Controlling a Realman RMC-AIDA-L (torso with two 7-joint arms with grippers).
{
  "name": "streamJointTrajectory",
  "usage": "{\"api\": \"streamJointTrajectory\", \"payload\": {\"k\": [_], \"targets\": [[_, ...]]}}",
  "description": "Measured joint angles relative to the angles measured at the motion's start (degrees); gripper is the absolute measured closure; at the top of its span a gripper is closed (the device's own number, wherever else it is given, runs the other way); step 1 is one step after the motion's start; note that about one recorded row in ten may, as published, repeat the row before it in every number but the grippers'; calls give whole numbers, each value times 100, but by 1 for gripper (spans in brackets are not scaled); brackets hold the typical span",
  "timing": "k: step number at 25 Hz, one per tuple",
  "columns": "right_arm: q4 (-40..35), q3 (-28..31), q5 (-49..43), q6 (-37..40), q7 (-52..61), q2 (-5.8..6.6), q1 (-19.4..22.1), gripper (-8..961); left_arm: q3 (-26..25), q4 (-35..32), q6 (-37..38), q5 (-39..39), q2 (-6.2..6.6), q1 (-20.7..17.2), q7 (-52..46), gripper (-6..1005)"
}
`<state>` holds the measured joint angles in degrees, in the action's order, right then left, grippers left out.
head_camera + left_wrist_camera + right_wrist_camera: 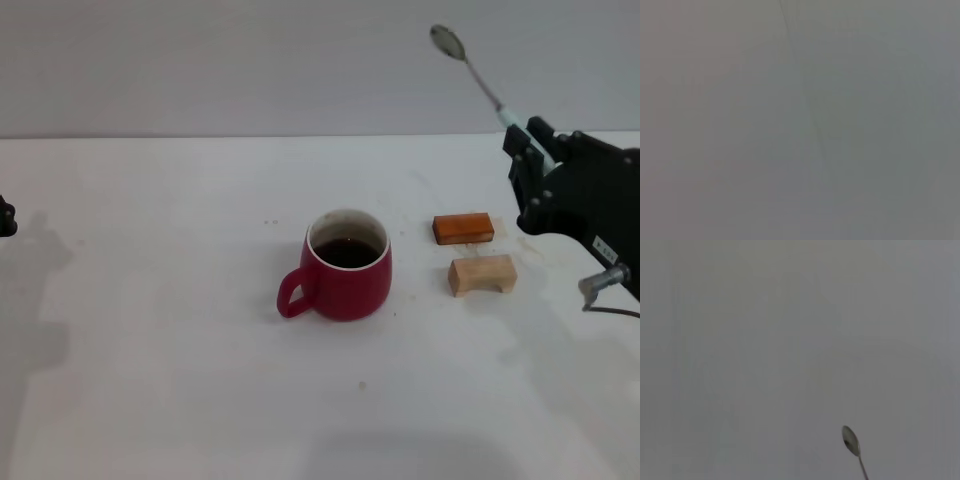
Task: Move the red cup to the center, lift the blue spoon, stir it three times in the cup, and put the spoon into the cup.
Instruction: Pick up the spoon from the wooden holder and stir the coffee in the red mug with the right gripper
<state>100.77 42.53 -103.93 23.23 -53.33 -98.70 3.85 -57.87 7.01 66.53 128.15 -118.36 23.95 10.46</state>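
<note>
The red cup stands upright near the middle of the white table, handle toward my left, dark liquid inside. My right gripper is raised at the right, well above and to the right of the cup, shut on the blue spoon. The spoon's pale handle sits in the fingers and its metal bowl points up and toward the back wall. In the right wrist view only the blue spoon bowl and neck show against the grey wall. My left gripper barely shows at the left edge.
An orange-brown block and a pale wooden arch block lie to the right of the cup, below my right arm. The left wrist view shows only a plain grey surface.
</note>
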Motion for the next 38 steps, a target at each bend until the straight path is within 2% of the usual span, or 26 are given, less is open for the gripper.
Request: {"api": "streamJointTrajectory", "payload": {"k": [5,6,8,10,13,16,17,18,19,21,22,23,26,27,33,35,38], "targets": [[224,1224,-711,-1641,-147,-843,705,820,-1,104,0,0,-11,-41,0,996],[235,1359,-845,-1788,-155,-960,780,820,-3,110,0,-1,-13,-49,0,996],[238,1471,-1024,-1883,-163,-1092,864,820,-5,115,0,0,-19,-59,0,995],[227,1477,-1089,-1855,-171,-1124,894,820,-5,122,0,-1,-20,-80,0,995],[132,1367,-1145,-1629,-178,-1111,856,820,-5,132,0,-1,-20,-111,0,995],[-177,1012,-1356,-1026,-176,-1069,695,819,-5,135,4,-1,-20,-122,0,994],[-501,664,-1597,-305,-10,-986,500,819,-5,136,5,0,-20,-125,-1,994],[-501,664,-1597,-305,-10,-986,500,819,-5,136,5,0,-20,-125,-1,994],[-684,466,-1796,87,219,-910,389,819,-5,136,5,-1,-20,-126,-2,994],[-1065,126,-2412,948,965,-738,184,819,-5,136,5,0,-21,-127,-4,994],[-1514,-89,-3324,1780,2196,-571,45,819,-5,135,5,0,-20,-127,-4,994],[-1514,-89,-3324,1780,2196,-571,45,819,-5,135,5,0,-20,-127,-4,995],[-1870,53,-4346,2430,3982,-489,87,819,-4,134,4,-1,-20,-101,-1,995],[-1874,274,-4825,2421,4748,-484,225,819,-1,138,4,0,-20,-93,-1,994],[-1522,745,-5762,1896,5982,-409,519,819,21,185,-2,0,-20,-90,0,994],[-1341,906,-6116,1582,6403,-351,601,819,21,186,-5,-1,-20,-89,0,994],[-973,1043,-6289,978,6680,-198,653,819,22,186,-7,-1,-20,-89,0,995]]}}
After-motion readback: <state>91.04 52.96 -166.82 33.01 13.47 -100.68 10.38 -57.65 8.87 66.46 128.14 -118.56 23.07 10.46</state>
